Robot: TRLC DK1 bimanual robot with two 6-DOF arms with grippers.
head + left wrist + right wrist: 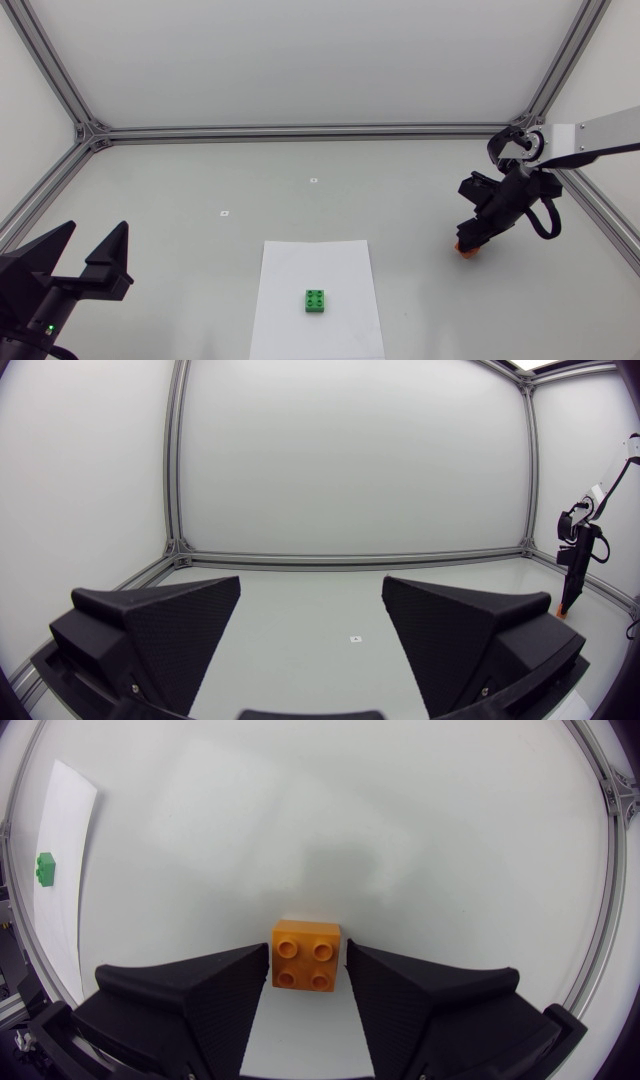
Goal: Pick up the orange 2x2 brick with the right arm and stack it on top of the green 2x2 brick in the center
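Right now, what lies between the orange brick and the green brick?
Only bare table and some white sheet, from orange brick to green brick; head view shows it.

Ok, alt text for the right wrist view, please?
The orange brick sits studs-up on the table inside the right claw; whether it is gripped is unclear. Farther off, the green brick rests on white paper.

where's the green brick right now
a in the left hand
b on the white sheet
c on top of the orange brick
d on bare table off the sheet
b: the green brick sits alone on the white sheet, nothing stacked on or under it, while the orange brick lies on bare table well off the sheet.
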